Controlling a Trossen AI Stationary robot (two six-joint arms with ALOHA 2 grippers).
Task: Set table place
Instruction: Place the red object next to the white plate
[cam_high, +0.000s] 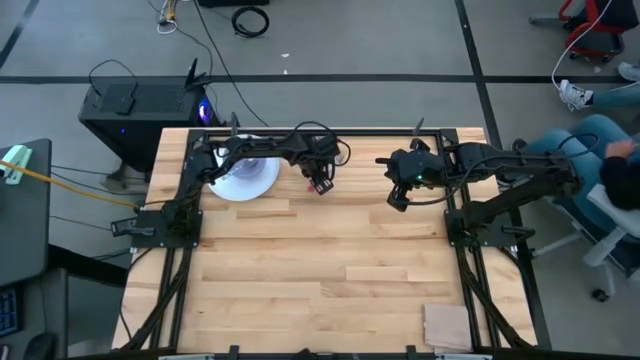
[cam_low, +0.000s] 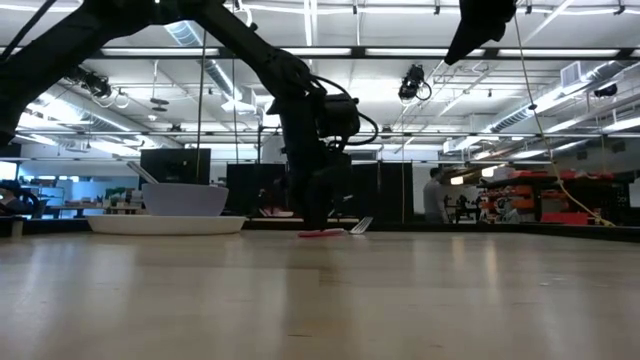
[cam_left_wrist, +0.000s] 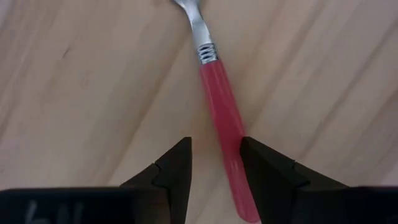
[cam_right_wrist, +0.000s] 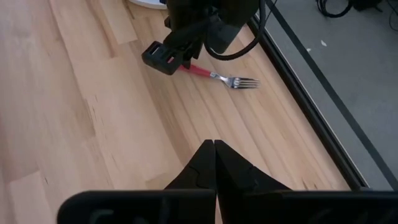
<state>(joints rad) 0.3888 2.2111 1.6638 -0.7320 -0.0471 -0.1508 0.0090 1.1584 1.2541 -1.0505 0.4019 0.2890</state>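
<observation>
Left gripper (cam_left_wrist: 215, 163), fingers spread, stands over the red-handled steel fork (cam_left_wrist: 222, 118), which lies flat on the light wood plank table (cam_high: 320, 280) just beside the white round plate (cam_high: 228, 187); judged a release, fork laid as cutlery beside plate. Handle glossy, tines pointing away. Right gripper (cam_right_wrist: 214, 163) pressed together, idle, well apart from plate.

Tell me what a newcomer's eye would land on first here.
First, the red-handled fork lying flat on the light wood table, with the left gripper low over its handle, fingers open on either side. Next, the lavender-blue bowl sitting on the white plate at the table's far edge, to the left of the fork in the high view. The right gripper waits shut above the table, beside the fork.
</observation>
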